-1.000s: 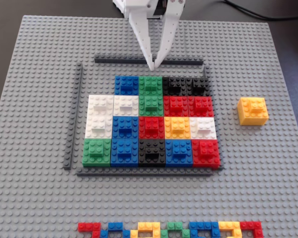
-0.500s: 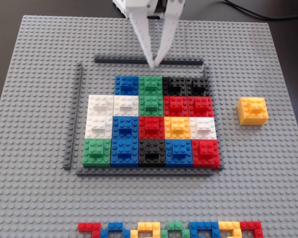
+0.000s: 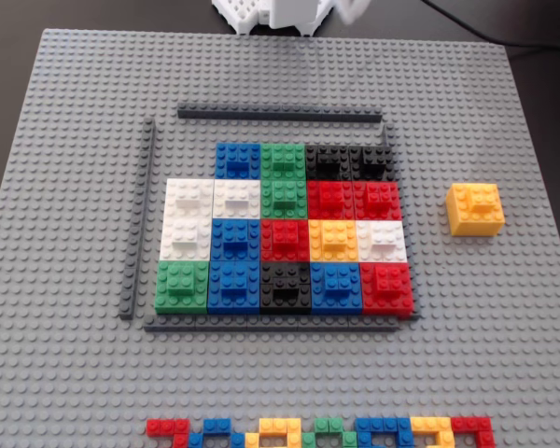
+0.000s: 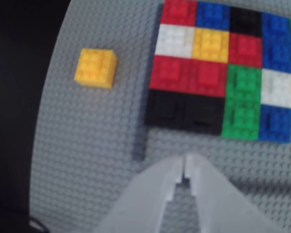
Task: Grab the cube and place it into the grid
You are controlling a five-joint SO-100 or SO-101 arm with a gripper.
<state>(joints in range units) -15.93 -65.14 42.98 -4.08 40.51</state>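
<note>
Arm (image 3: 285, 13): raised at baseplate's (image 3: 65, 373) far edge. Gripper (image 4: 184, 167): jaws closed, empty, above bare studs. Cube (image 3: 475, 208): on baseplate, right of grid (image 3: 285, 229) in fixed view, apart.

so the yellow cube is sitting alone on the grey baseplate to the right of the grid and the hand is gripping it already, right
Not quite. The cube does sit alone on the baseplate, right of the grid in the fixed view, but the hand is not gripping it. The wrist view shows the hand shut on nothing, well apart from the cube.
</note>
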